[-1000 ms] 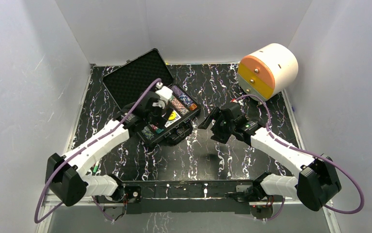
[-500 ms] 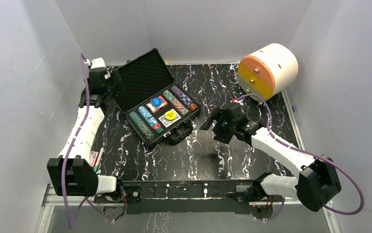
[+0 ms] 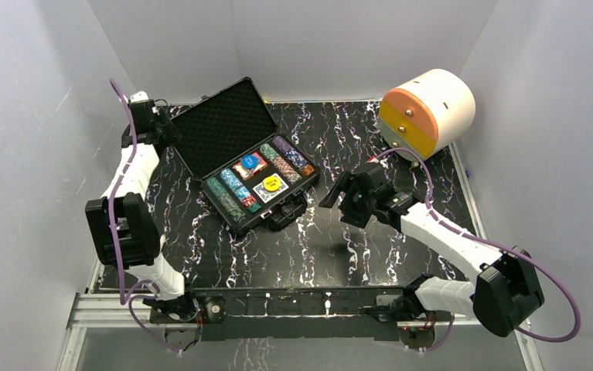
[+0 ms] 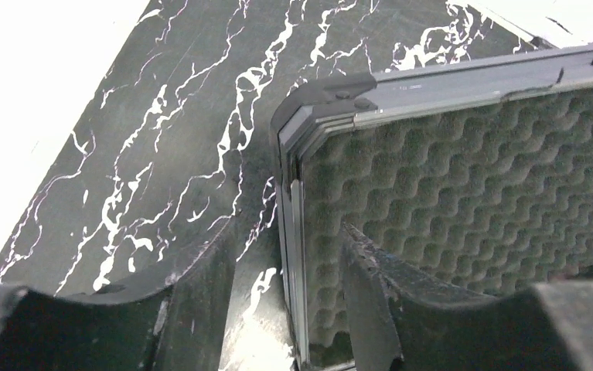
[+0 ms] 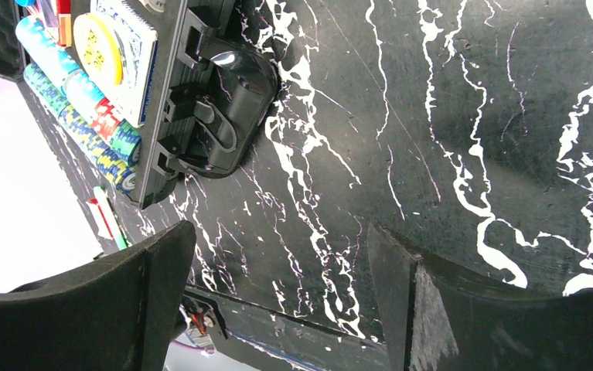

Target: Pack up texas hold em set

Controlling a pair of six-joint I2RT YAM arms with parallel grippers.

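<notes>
The black case (image 3: pixel 264 219) lies open in the middle of the table, its foam-lined lid (image 3: pixel 219 124) tilted back to the left. Rows of multicoloured chips (image 3: pixel 230 189), a yellow button (image 3: pixel 272 184) and a blue button (image 3: pixel 249 161) sit in the tray. My left gripper (image 3: pixel 168 133) is at the lid's far left edge. In the left wrist view its open jaws (image 4: pixel 287 236) straddle the lid's rim (image 4: pixel 289 185), with a gap on each side. My right gripper (image 3: pixel 333 189) hangs open and empty to the right of the case handle (image 5: pixel 231 116).
A big white cylinder with orange-yellow drawers (image 3: pixel 427 112) lies at the back right corner. White walls close the table on three sides. A small red, green and white item (image 5: pixel 103 216) lies near the table's left front edge.
My left arm has left the tray and swung to the lid's back left edge, and its jaws have narrowed around the rim. The right arm has barely moved.
</notes>
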